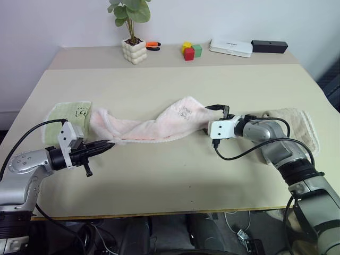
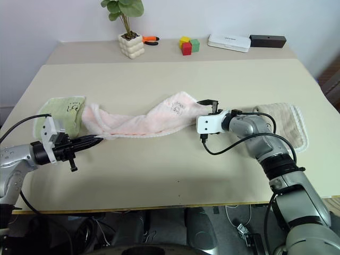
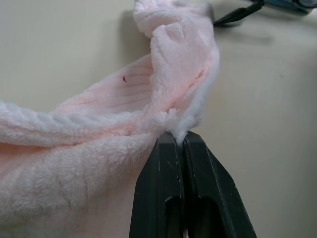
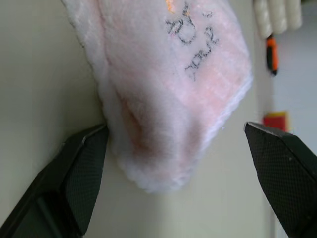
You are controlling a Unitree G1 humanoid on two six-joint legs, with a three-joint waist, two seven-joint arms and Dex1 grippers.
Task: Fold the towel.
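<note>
The pale pink towel lies stretched in a loose, bunched band across the middle of the table. My left gripper is shut on the towel's near-left edge; in the left wrist view the black fingers pinch a tuft of its white hem. My right gripper stands open at the towel's right end, which bears the dark embroidered mark. That rounded end sits between the two spread fingers, close to one of them and apart from the other.
A light green folded towel lies just beyond the pink towel's left end. A beige folded towel lies under my right arm. At the table's back stand a potted plant, coloured blocks, a white box and a black box.
</note>
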